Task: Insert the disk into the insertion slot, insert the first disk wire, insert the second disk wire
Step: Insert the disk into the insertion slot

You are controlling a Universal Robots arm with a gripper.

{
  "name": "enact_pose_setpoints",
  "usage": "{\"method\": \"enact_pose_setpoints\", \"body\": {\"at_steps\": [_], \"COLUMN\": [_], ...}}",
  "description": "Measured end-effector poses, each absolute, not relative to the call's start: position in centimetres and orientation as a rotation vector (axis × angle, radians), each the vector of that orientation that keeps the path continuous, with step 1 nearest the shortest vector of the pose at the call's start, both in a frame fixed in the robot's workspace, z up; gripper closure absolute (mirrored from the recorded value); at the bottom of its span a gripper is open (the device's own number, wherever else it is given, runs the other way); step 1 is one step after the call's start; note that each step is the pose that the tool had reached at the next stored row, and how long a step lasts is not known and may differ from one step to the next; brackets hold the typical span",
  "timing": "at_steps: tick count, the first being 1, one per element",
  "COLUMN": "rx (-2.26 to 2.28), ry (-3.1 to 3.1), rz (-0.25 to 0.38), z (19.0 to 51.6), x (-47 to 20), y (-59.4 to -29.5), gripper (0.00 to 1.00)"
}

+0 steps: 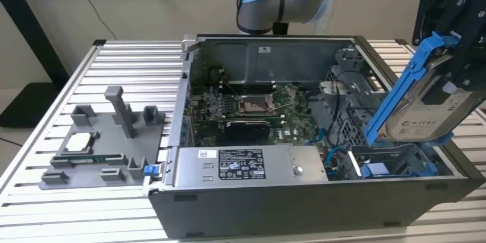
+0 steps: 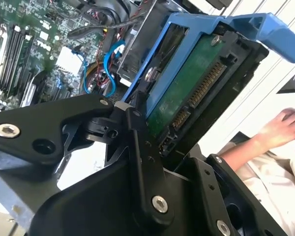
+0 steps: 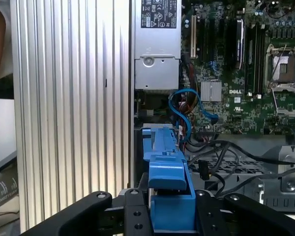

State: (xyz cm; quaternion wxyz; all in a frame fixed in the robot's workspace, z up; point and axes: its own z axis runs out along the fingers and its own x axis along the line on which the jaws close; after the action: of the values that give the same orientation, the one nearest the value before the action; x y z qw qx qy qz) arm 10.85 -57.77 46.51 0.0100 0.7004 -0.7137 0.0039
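Note:
My gripper point(image 1: 452, 55) is shut on the disk point(image 1: 429, 109), a silver drive with a white label in a bright blue carrier frame point(image 1: 402, 83). It holds the disk tilted, lower end down, above the front corner of the open computer case at the exterior view's right. The insertion slot point(image 1: 395, 153) is the dark grey cage bay just under the disk's lower end. In the second wrist view the disk's green circuit board point(image 2: 187, 88) faces the camera beside a black finger point(image 2: 137, 132). The first wrist view has the blue carrier point(image 3: 167, 172) clamped in the gripper point(image 3: 169, 216).
Blue data cables point(image 1: 332, 157) point(image 3: 182, 105) lie loose beside the cage. The power supply point(image 1: 243, 166) and motherboard point(image 1: 258, 106) fill the case. A grey fixture tray point(image 1: 99, 146) stands on the slatted table at the exterior view's left. A person's hand point(image 2: 280, 128) is close by.

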Motion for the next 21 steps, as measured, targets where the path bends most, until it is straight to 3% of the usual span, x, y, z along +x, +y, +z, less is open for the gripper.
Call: {"method": "enact_pose_setpoints", "body": {"at_steps": [21], "rx": [2.201], "ry": [-2.243], "rz": [-0.020], "z": [43.8], "x": [11.5], "y": [-57.8], "gripper": [1.00]}}
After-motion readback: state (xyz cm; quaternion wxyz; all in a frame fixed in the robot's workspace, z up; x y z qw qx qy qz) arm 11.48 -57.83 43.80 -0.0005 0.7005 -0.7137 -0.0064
